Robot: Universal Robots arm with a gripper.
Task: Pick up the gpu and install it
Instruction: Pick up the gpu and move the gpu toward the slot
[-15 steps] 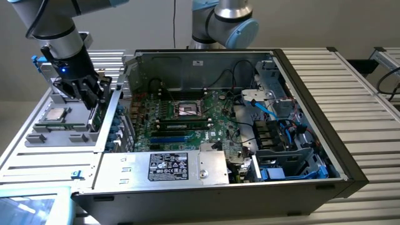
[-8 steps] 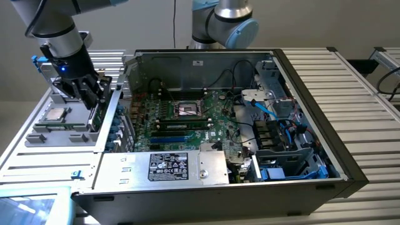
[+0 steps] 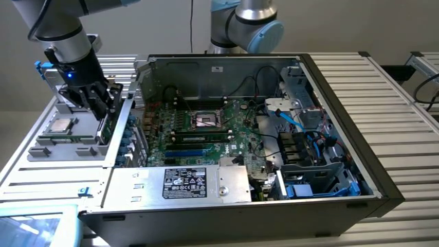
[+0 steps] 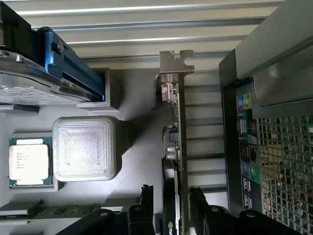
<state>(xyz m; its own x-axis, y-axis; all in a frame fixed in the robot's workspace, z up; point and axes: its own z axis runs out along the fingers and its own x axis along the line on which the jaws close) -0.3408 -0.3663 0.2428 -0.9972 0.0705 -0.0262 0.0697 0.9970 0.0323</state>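
Counter point(image 3: 404, 92): silver slatted metal, spans the frame. An open computer case point(image 3: 205, 221) lies on its side on it, centre to right, insides facing up. A grey tray point(image 3: 61, 148) sits on the counter at centre left, just beside the case. In the tray's pockets: processor chip point(image 3: 61, 125) flat, memory stick point(image 3: 65, 139) on edge beside it, drive point(image 4: 29, 73) with blue rail, gpu point(image 4: 177, 127) standing on edge on the side nearest the case.

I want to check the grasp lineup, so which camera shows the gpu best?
The wrist view. There the gpu stands edge-on and close, its bracket clear, with the open gripper straddling it. In the exterior view the gpu is a thin dark sliver standing in the tray, just below the gripper.
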